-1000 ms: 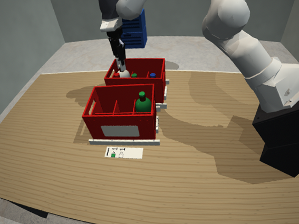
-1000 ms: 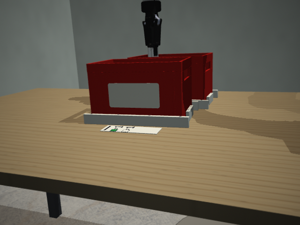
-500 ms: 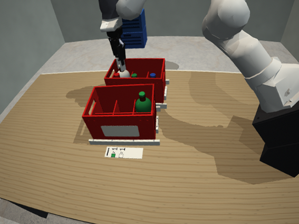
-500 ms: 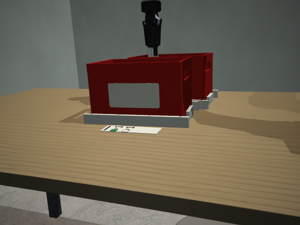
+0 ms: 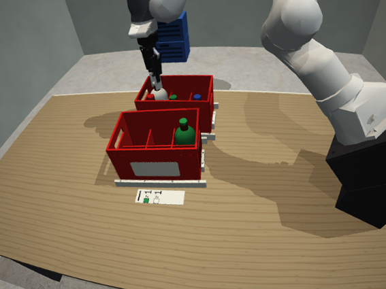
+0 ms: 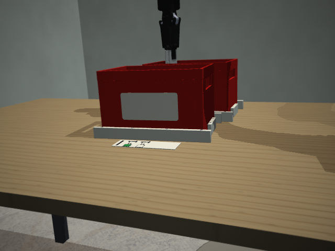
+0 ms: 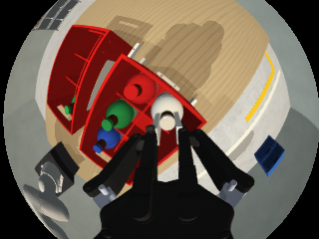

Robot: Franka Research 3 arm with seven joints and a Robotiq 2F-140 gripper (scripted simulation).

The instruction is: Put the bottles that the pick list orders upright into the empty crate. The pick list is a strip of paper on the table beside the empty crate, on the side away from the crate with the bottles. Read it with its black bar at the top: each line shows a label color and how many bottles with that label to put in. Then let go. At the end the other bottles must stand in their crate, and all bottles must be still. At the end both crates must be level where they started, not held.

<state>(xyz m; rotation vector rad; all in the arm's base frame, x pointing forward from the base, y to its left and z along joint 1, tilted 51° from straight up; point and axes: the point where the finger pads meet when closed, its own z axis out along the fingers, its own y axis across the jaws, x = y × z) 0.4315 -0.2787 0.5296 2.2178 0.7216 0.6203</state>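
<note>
Two red crates stand on the table. The far crate [image 5: 176,93] holds a red bottle [image 5: 150,97], a white bottle [image 5: 160,94], a green bottle [image 5: 173,96] and a blue bottle [image 5: 197,97]. The near crate [image 5: 156,144] holds one green bottle [image 5: 184,132] upright in its right compartment. My gripper [image 5: 158,83] reaches down into the far crate and is shut on the neck of the white bottle [image 7: 166,110]. The bottle stands in its compartment. The pick list [image 5: 160,196] lies in front of the near crate and shows a green square and a white square.
White rails [image 5: 160,182] frame the base of each crate. A blue crate stack [image 5: 173,38] stands on the floor behind the table. The robot's black base [image 5: 376,174] is at the right. In the exterior view the near crate [image 6: 154,97] hides the bottles.
</note>
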